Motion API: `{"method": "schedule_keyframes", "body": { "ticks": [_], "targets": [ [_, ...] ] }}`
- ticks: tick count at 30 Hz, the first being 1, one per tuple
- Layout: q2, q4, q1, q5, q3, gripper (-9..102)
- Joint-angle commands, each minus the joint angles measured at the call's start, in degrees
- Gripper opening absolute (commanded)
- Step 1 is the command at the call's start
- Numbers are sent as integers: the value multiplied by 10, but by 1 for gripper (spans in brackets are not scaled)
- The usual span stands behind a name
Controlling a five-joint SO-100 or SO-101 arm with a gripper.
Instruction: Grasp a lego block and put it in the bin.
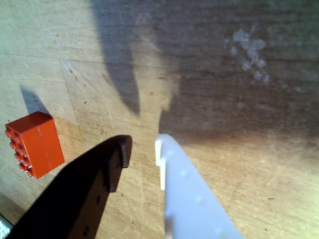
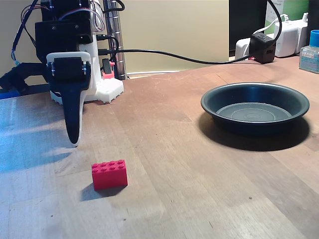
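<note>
Jaws (image 1: 143, 152) stand a little apart with nothing between them: in the wrist view a black finger (image 1: 79, 194) with a ribbed inner edge rises from the lower left, a white finger (image 1: 192, 199) with a notched tip from the bottom centre, and bare wood shows in the gap. Their shadows fall long and dark across the boards beyond.

Nearest in the fixed view lies the lego block (image 2: 109, 174), a small bright red plastic brick resting on the desk (image 2: 189, 189), its round studs along the top. It sits a little nearer than the jaws (image 2: 74, 142) and to their right, apart from them and untouched. In the wrist view the lego block (image 1: 35, 144) lies left of the black finger with its studs facing left; it may be tipped on its side there, though the angle makes that hard to judge.

That desk is worn brown wood, scratched, with a pale smudged patch in the wrist view.

Farther back on the right stands the bin (image 2: 255, 107), a wide, shallow round pan of dark grey metal with a flared rim and ringed flat bottom, well apart from the brick. Behind the arm on the left is the white robot base (image 2: 107, 89), and a black cable (image 2: 174, 56) runs across to a black adapter box (image 2: 262, 47) at the far right.
</note>
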Motion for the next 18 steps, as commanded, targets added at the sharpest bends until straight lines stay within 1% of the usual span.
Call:
{"method": "schedule_keyframes", "body": {
  "ticks": [1,18],
  "targets": [
    [-4,10,-3,4,29,1],
    [-4,10,-3,-1,29,1]
  ]
}}
